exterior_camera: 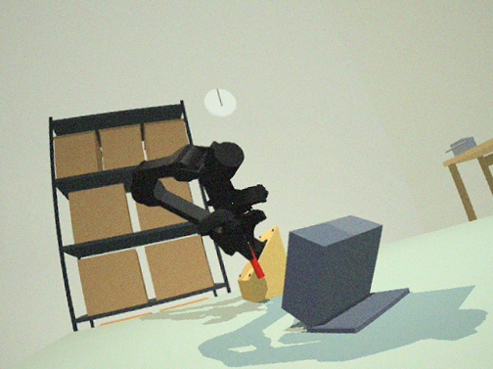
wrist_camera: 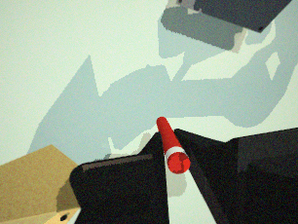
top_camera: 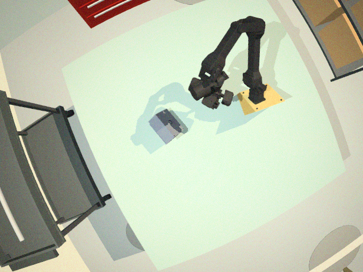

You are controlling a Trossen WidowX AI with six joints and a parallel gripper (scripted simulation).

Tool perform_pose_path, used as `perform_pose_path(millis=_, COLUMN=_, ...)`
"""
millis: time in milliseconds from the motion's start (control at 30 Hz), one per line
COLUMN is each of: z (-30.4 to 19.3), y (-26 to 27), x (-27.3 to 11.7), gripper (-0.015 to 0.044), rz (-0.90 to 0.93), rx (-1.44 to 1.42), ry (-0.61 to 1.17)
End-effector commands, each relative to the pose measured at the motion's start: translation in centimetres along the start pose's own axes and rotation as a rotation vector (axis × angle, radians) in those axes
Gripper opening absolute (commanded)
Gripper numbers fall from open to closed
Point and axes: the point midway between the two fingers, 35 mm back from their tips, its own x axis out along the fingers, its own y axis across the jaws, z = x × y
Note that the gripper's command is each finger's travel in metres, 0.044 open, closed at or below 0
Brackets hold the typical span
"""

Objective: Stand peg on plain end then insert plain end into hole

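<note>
The red peg (exterior_camera: 258, 269) (wrist_camera: 167, 136) is held in my gripper (exterior_camera: 251, 251), which is shut on it. Its white-banded end is nearest the wrist camera, and its plain end points down, slightly tilted, above the table. The sloped panel (top_camera: 160, 128) (exterior_camera: 331, 273) (wrist_camera: 243, 12) is a blue-grey block on a flat foot, apart from the peg. A small dark round hole (top_camera: 170, 121) shows in its shaded face in the top view. The exterior camera sees only the panel's back. The fingers hide part of the peg, and the top view does not show the peg.
The yellow base block (top_camera: 272, 98) (exterior_camera: 275, 278) (wrist_camera: 34, 180) under the arm is close beside the gripper. The arm's shadow falls across the table and over the panel. A shelf rack, a red cabinet and a dark cart stand beyond the table.
</note>
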Motion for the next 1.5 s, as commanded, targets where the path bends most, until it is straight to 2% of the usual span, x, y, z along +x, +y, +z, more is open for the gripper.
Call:
perform_pose_path(millis=0, z=0.2, y=0.2, x=0.3, gripper=0.0, rz=0.004, rx=-0.012, ry=-0.031)
perform_pose_path(millis=1467, z=3.5, y=-1.2, x=1.0, gripper=0.0, rz=-0.125, rx=-0.125, ry=-0.369)
